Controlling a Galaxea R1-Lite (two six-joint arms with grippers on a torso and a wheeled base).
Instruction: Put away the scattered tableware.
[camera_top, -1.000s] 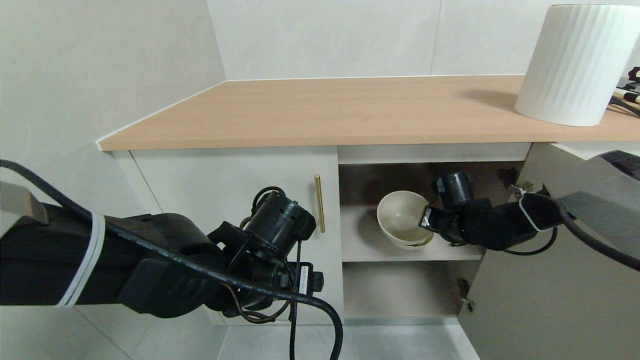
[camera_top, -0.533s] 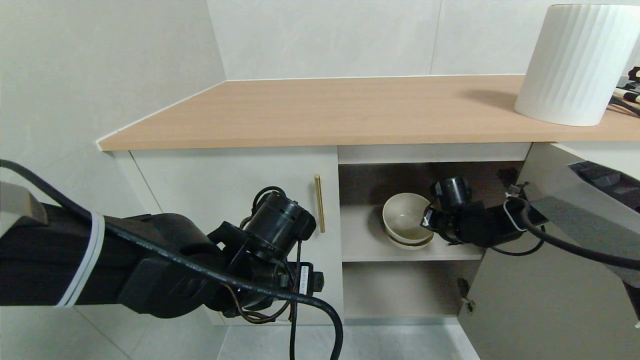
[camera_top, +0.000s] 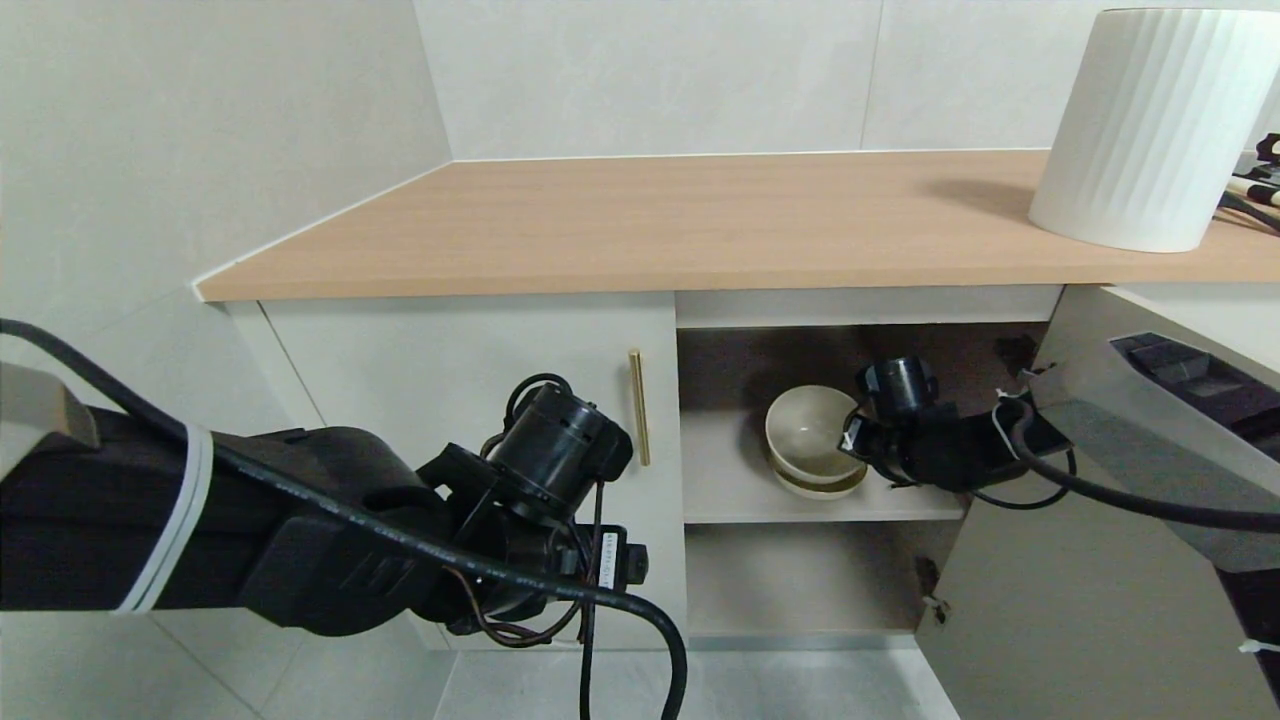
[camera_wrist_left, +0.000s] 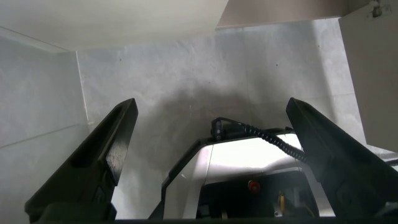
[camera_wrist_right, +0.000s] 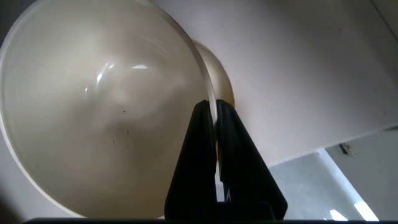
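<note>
Right of centre in the head view, the right hand (camera_wrist_right: 214, 121) is pinched shut on the rim of a cream bowl (camera_top: 812, 432) that rests tilted in a second bowl (camera_top: 822, 487) on the cabinet shelf (camera_top: 725, 490) — stowed, it seems, but not yet released. The left hand (camera_wrist_left: 211, 124) hangs wide and empty at lower left. Whether the small items (camera_top: 1255, 185) at the desk's (camera_top: 650, 220) far right edge need stowing cannot be told.

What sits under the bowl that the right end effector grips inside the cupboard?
A second bowl, resting on the shelf. Only its rim shows; the upper bowl covers its inside.
</note>
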